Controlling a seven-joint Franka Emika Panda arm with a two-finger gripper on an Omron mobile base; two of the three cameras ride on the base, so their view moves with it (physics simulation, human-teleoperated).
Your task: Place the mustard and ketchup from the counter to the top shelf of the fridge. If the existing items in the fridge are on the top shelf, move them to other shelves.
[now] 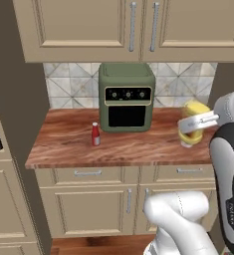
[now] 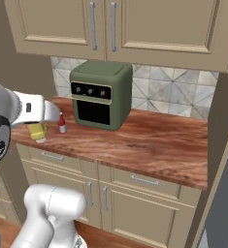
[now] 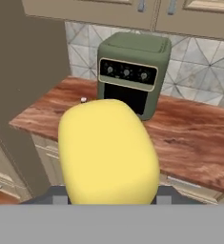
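You've got the gripper (image 1: 194, 125) clamped on the mustard (image 1: 193, 130), held above the counter (image 1: 68, 144) right of the green oven (image 1: 127, 97). Ketchup (image 1: 95, 134) stands upright on the counter just left of that oven.

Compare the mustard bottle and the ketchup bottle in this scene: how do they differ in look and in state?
The mustard is yellow and squat; the ketchup is red, slim and white-capped. The mustard sits clamped in the hand, seemingly lifted off the counter, while the ketchup stands free on it, left of the green oven. Both are small bottles.
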